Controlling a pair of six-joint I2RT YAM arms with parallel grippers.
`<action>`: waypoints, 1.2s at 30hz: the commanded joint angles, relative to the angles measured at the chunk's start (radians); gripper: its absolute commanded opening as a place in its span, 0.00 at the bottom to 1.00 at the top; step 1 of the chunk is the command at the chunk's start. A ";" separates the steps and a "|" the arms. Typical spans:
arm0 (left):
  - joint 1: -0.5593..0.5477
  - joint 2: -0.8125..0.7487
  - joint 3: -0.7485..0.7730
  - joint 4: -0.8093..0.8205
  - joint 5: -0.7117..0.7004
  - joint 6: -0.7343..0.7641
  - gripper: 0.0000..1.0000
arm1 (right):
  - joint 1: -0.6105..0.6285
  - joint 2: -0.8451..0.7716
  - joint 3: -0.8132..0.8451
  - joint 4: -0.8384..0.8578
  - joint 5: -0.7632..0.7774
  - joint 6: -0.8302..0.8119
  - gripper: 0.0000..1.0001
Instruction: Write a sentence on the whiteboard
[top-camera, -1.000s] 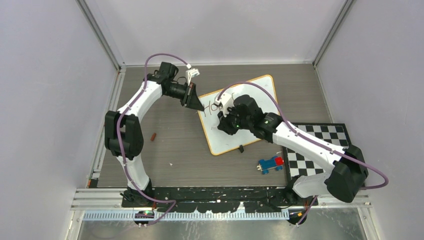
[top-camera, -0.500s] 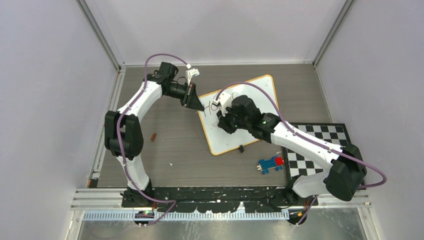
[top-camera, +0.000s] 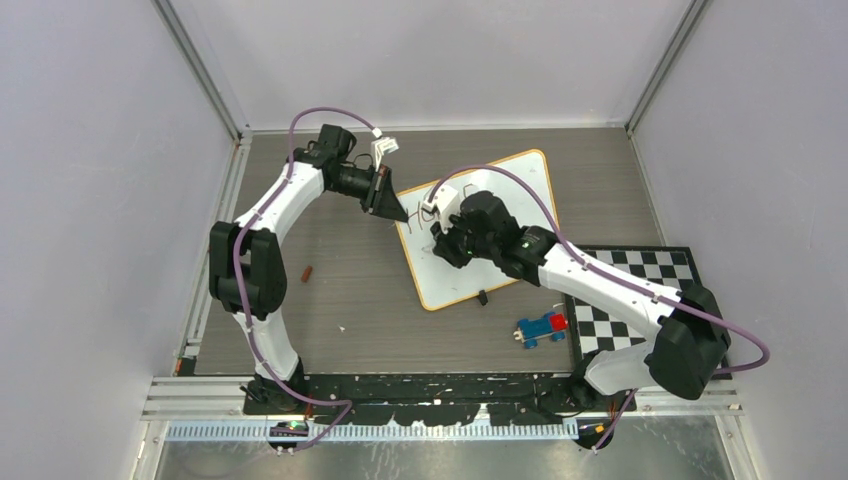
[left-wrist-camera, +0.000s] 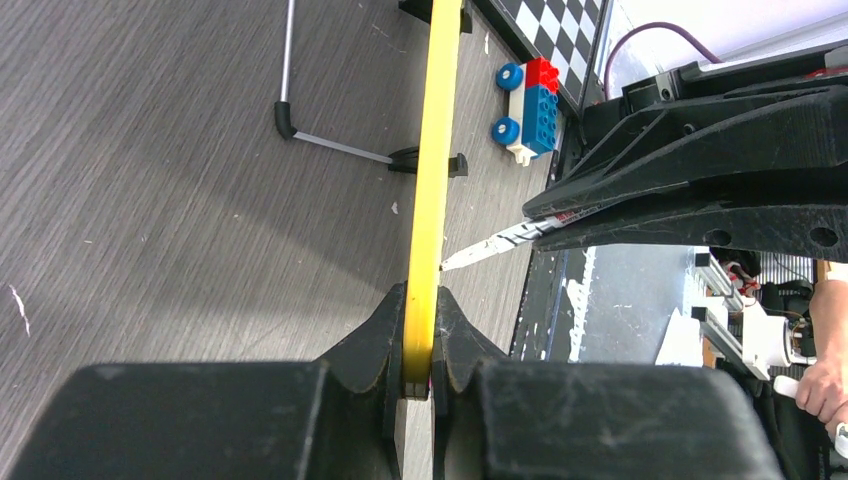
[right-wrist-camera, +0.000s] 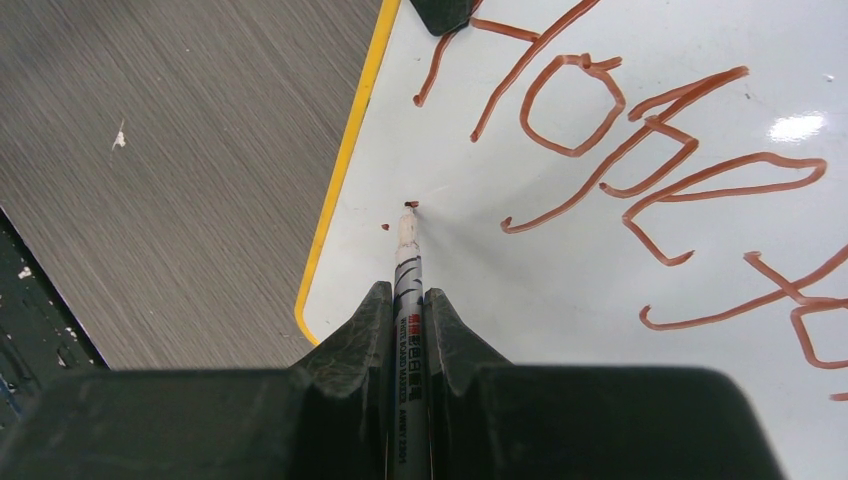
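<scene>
Two tools are at work, both mine, and each is closed on something. My left tool (top-camera: 396, 211) has its jaws pinched narrow on the yellow-orange rim of the whiteboard (top-camera: 505, 185), gripping it at the corner. From that wrist camera the rim (left-wrist-camera: 432, 150) runs straight ahead from between the fingers, seen edge-on. Two black clips sit on the rim further ahead of this tool. My right tool (top-camera: 445, 238) is over the board's surface, just beside the left tool, and clamps the white barrel of a marker (right-wrist-camera: 408, 265) between its fingers. The marker juts forward from the tool, and its tip appears to meet the board at a small reddish dot. Ahead and to the right of that tip is the sentence (right-wrist-camera: 580, 110), in reddish-brown strokes: "Hope" reads clearly, and more strokes run off the right edge of the view. The board's rim lies just left of this tool, with grey wood-grain worktop (top-camera: 340, 290) beyond it. Behind the right tool, nearer my bases, a red and blue toy brick car (top-camera: 541, 327) stands beside a checkered mat (top-camera: 640, 290).
</scene>
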 joint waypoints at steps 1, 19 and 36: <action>0.006 -0.033 -0.014 0.033 -0.063 0.018 0.00 | 0.005 0.006 0.021 0.040 0.007 0.001 0.00; 0.006 -0.038 -0.010 0.021 -0.073 0.029 0.00 | 0.016 -0.022 -0.059 0.004 -0.037 0.031 0.00; 0.006 -0.036 -0.012 0.019 -0.075 0.029 0.00 | 0.039 -0.039 -0.060 0.006 -0.027 0.043 0.00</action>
